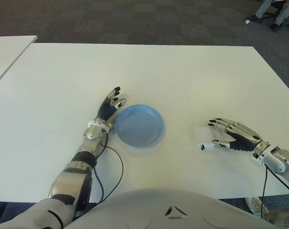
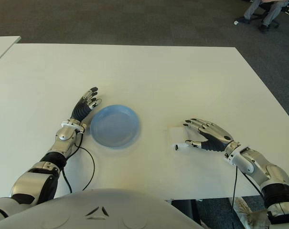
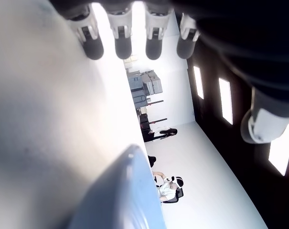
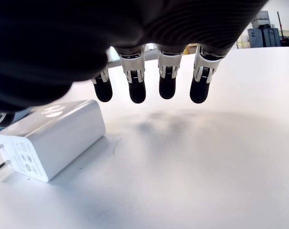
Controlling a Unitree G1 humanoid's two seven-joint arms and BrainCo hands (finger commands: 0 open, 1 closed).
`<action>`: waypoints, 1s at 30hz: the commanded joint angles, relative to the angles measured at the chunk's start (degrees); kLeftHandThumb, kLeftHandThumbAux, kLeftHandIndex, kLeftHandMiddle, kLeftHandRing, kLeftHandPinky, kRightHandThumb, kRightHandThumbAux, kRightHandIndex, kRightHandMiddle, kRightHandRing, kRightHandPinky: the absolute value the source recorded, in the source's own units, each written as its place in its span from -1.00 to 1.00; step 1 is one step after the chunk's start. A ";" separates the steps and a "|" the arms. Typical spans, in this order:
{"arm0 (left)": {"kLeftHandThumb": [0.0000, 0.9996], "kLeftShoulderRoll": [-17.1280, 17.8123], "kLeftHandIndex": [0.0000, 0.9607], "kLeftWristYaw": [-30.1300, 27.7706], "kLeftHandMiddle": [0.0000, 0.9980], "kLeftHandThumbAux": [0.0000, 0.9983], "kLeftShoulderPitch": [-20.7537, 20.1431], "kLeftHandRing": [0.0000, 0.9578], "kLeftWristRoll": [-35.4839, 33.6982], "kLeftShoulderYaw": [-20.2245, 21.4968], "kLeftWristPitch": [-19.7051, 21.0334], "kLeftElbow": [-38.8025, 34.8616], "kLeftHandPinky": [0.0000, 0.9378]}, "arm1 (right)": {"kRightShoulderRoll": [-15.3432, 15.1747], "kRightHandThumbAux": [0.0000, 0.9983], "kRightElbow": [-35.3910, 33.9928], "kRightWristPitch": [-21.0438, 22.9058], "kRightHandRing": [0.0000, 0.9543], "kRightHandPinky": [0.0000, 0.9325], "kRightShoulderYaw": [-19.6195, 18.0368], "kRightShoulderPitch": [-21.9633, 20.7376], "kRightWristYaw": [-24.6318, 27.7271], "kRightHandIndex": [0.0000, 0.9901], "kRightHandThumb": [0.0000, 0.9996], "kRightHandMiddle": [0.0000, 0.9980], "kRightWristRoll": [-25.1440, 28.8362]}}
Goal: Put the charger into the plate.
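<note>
- The white charger lies flat on the white table, outside the plate, at about 3 o'clock from it and a little apart.
- The right hand hovers just beside the charger, at its 3 o'clock; its fingers are spread and extended above the table, gripping nothing.
- The blue plate sits near the table's middle, holding nothing.
- The left hand shows at the plate's 10 o'clock, right by the rim, its fingers straight and open, holding nothing.
</note>
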 commanded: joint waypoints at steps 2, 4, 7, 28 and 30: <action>-1.00 0.47 -1.00 -0.60 -0.89 -0.06 4.81 -0.89 1.08 -0.54 3.83 4.20 -0.86 | 0.88 -0.77 2.81 -1.60 -1.00 -1.00 2.29 -2.57 -4.28 -1.00 -0.57 -1.00 -3.19; -1.00 0.48 -1.00 -0.83 -0.89 -0.06 4.93 -0.89 0.86 -0.48 3.88 4.18 -0.87 | 0.93 -0.77 3.35 -1.65 -1.00 -1.00 3.03 -3.29 -5.55 -1.00 -0.57 -1.00 -4.11; -1.00 0.49 -1.00 -1.15 -0.89 -0.05 5.01 -0.89 0.56 -0.37 3.85 4.14 -0.88 | 0.84 -0.76 4.00 -1.76 -1.00 -1.00 3.97 -4.12 -6.67 -1.00 -0.57 -1.00 -4.79; -1.00 0.83 -1.00 -1.17 -0.90 -0.03 6.00 -0.90 0.63 -0.69 3.00 3.14 -0.87 | 2.74 -0.78 8.53 0.43 -1.00 -1.00 10.43 -11.26 -8.07 -1.00 -0.59 -1.00 -7.27; -1.00 0.80 -1.00 -1.25 -0.91 -0.03 6.09 -0.90 0.56 -0.67 3.03 2.97 -0.87 | 2.63 -0.78 8.21 0.70 -1.00 -1.00 10.76 -11.48 -7.40 -1.00 -0.60 -1.00 -7.06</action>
